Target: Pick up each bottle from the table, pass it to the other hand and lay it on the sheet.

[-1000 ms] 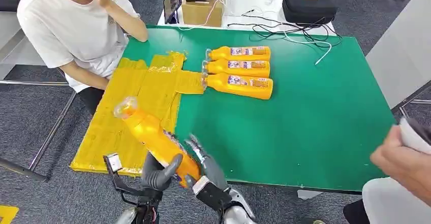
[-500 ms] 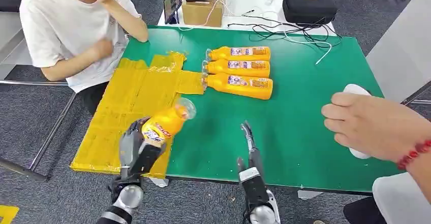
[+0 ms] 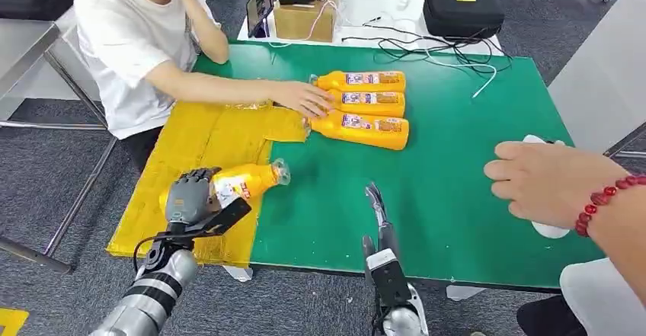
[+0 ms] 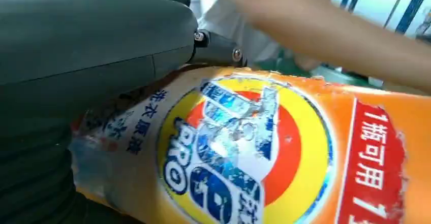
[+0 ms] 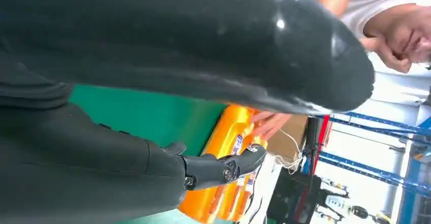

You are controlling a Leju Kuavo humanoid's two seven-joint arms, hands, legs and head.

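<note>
My left hand grips an orange detergent bottle lying low over the yellow sheet, clear cap toward the table's middle. Its label looms large in the left wrist view beside my grey hand. My right hand is open above the green table near its front edge, fingers stretched out and holding nothing. Three more orange bottles lie side by side at the back. A seated person's hand rests on their cap ends.
A second person's hand with a red bead bracelet reaches in over the table's right side, covering a white object. Behind the table stand a cardboard box, a black case and loose cables.
My left hand has lowered the bottle toward the sheet, tipping it flatter. The seated person has reached an arm across to the three bottles. My right hand has moved off to the right.
</note>
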